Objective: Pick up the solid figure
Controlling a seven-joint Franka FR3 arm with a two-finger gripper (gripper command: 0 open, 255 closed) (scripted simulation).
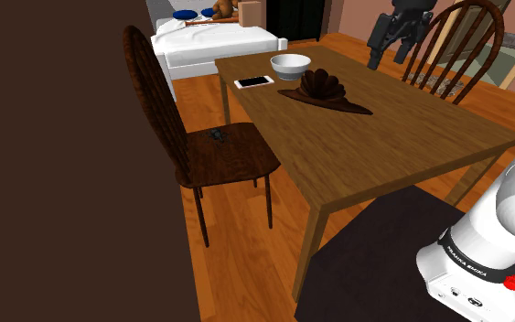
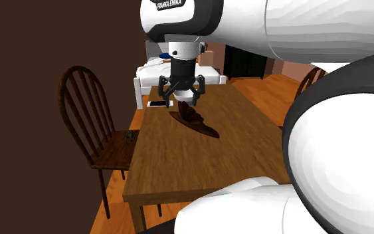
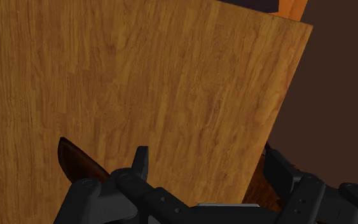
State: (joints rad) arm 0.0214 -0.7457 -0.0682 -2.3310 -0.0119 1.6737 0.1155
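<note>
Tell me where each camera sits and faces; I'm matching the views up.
Shoulder view: beside the stand, looking down over the table toward the dark figure; white arm lower right.
Second exterior view: close behind the white arm, facing along the table; gripper open above it.
Wrist view: on the gripper, facing the table; black fingers apart.
Shared: table and figure.

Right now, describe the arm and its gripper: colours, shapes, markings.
The arm is glossy white, rounded segments with dark joints. A black band carries white FRANKA EMIKA lettering; a small red mark sits near the base. The gripper is all black, with two angular fingers.
</note>
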